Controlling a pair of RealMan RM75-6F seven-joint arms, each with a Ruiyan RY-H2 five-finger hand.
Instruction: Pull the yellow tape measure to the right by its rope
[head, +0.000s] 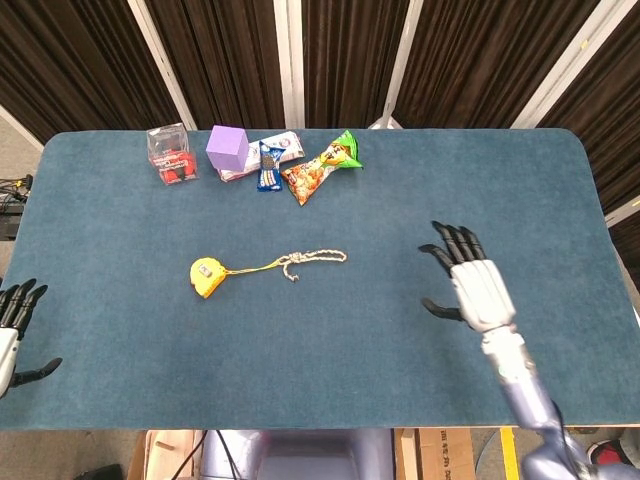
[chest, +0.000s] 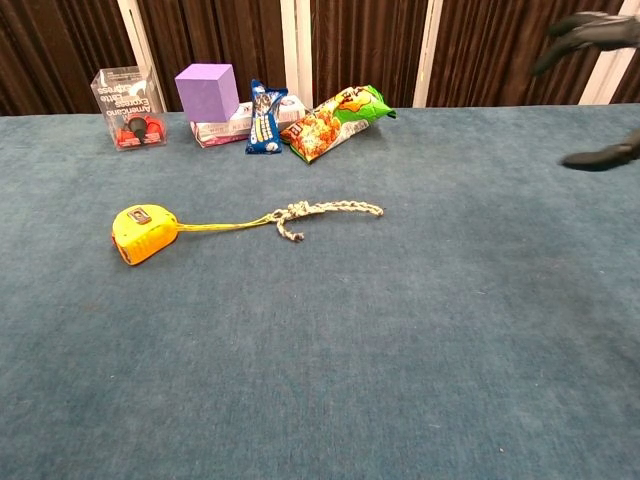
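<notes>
2 snack packs sit well behind the rope.

A wide tabletop covered in blue-green carpet fills the room's middle. Behind it hang dark pleated curtains, split by pale upright posts. Grey floor shows at the left, and a yellow floor stripe shows below the near edge.

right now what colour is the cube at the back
Purple; the chest view shows it best.
</notes>
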